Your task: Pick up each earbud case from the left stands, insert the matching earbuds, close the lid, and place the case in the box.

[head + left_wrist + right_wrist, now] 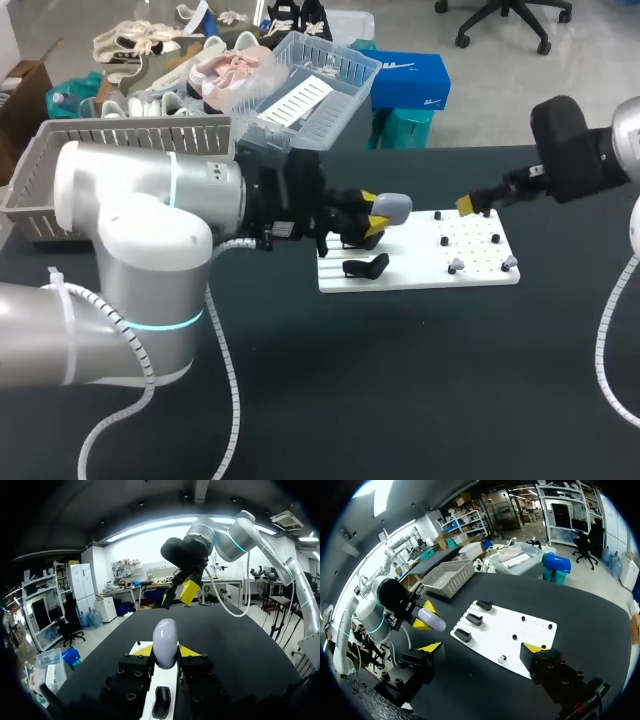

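My left gripper [374,214] is shut on a grey earbud case [393,207] and holds it just above the left end of the white board [420,272]. In the left wrist view the rounded case [165,632] stands between the yellow tips of that gripper [165,651], over a black stand [161,702]. Another black stand [366,266] sits on the board below it. Two small grey earbuds [456,265] rest on black pegs at the board's right half. My right gripper [476,203] hangs open over the board's far right edge; in its own view the gripper [483,648] is open above the board [492,630].
A grey slatted basket [120,140] stands at the table's back left, behind my left arm. In the right wrist view three black stands [474,619] line the board's end toward that basket [447,577]. Dark tabletop lies in front of the board.
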`<action>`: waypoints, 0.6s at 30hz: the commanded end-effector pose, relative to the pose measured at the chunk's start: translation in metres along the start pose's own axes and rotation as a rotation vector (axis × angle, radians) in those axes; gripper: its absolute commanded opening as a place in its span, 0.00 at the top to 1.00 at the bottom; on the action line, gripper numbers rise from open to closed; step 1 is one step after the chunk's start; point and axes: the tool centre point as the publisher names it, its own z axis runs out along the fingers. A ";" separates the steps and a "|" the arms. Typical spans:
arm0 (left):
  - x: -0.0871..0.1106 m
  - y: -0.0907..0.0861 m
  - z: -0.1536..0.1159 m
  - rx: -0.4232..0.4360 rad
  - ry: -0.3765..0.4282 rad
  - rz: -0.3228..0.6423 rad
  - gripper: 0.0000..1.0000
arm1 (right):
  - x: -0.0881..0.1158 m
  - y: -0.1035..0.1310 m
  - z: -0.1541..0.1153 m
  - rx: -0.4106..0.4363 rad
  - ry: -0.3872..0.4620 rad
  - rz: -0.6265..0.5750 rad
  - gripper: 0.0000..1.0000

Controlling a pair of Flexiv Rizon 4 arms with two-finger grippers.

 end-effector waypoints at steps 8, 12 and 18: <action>-0.006 0.000 0.011 0.018 -0.037 0.014 1.00 | -0.011 0.027 0.023 -0.161 0.055 -0.044 0.00; -0.007 0.001 0.014 0.024 -0.039 0.011 1.00 | -0.010 0.032 0.031 -0.178 0.058 -0.046 0.00; -0.009 0.005 0.017 0.025 -0.040 0.008 1.00 | -0.009 0.035 0.038 -0.197 0.063 -0.047 0.00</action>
